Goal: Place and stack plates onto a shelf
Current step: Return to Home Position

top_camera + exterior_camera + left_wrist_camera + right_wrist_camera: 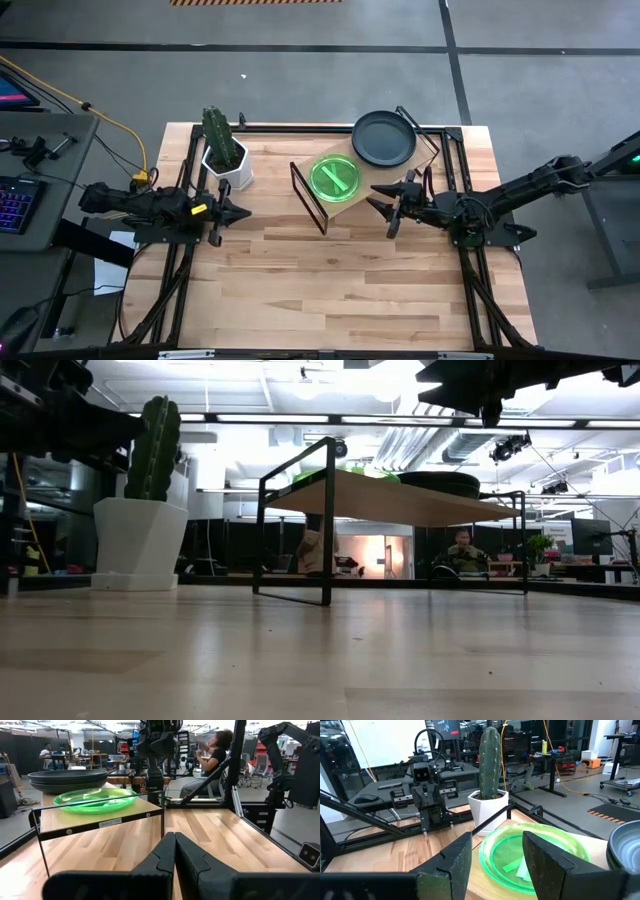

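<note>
A: Left side first?
B: Left gripper (232, 212) at centre-left of the high view, fingers pressed together, holding nothing. Low wooden-topped wire-legged shelf (95, 817) sits upper middle, with translucent green round plates (335, 178) stacked on its left half and matte dark round plates (384, 138) on its right
A: Handling?
B: Green likely light, stiff, slick, dark probably heavier. Pinch at the rim. Round, no long axis, lying flat, face up. Right gripper (388, 205) just lower-right of the green stack, fingers spread, empty
</note>
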